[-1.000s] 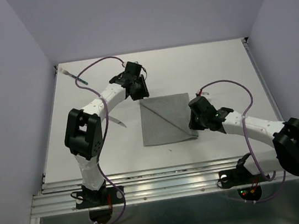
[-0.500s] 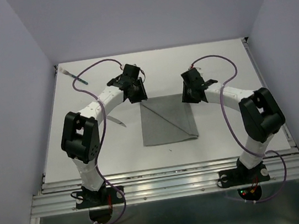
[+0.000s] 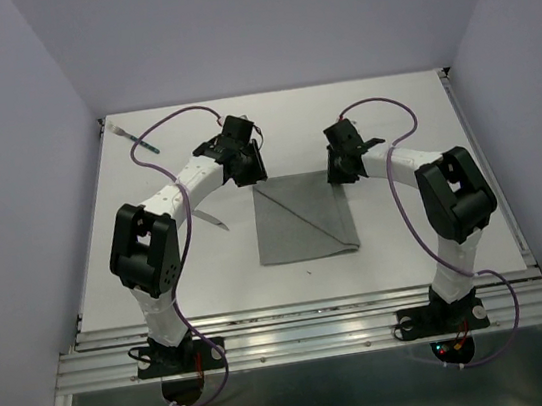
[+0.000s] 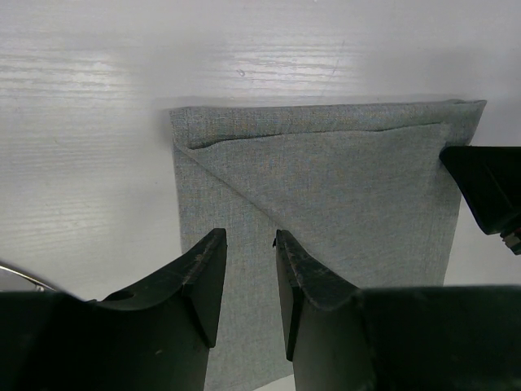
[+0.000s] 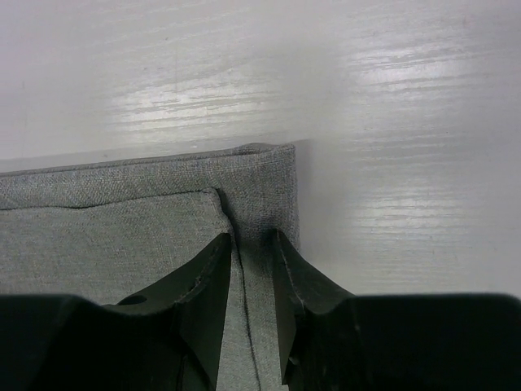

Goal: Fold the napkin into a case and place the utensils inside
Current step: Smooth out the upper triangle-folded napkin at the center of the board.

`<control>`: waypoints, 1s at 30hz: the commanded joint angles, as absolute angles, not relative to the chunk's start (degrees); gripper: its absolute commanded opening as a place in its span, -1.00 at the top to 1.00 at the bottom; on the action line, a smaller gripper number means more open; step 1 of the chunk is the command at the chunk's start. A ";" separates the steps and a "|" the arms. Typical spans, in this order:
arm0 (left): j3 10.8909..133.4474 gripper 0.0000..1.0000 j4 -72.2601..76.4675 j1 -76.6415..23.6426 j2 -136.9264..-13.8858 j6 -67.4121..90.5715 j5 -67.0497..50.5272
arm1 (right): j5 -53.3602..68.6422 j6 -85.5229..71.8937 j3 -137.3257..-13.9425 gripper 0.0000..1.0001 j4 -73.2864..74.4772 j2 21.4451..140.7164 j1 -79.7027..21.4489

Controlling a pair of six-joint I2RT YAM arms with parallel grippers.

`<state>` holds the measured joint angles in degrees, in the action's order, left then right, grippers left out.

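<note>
Grey napkin (image 3: 299, 221) lies folded flat at the middle of the surface (image 3: 407, 234). We see the left fingers (image 4: 199, 281) slightly spread above its far left corner, holding nothing; the right fingers (image 5: 207, 285) stand narrowly parted over its far right corner.

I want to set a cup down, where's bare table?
Bare: the far strip of table beyond the napkin, between left end effector and right end effector; also the near strip before the napkin. Crowded: left side, with both utensils.
</note>
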<state>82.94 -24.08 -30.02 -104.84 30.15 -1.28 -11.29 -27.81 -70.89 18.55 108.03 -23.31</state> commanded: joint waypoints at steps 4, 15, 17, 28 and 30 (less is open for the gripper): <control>82.62 0.16 -24.43 -30.41 -101.95 29.88 -0.62 | -10.46 -27.51 -72.95 0.36 15.64 104.94 -23.38; 82.53 0.16 -24.61 -30.59 -101.95 29.97 -0.62 | -9.23 -27.69 -73.92 0.36 15.21 107.05 -23.38; 82.62 0.16 -24.52 -30.59 -102.13 29.97 -0.61 | -9.14 -27.68 -74.00 0.36 15.29 107.05 -23.38; 82.44 0.16 -24.52 -30.76 -102.04 30.06 -0.62 | -6.77 -26.46 -75.58 0.36 14.68 108.28 -23.38; 82.44 0.16 -24.61 -30.76 -101.87 29.97 -0.62 | -6.07 -26.28 -76.02 0.37 14.68 109.50 -23.38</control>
<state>82.91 -24.08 -30.37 -104.84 30.22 -1.28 -7.92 -27.38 -73.23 17.39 108.09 -23.31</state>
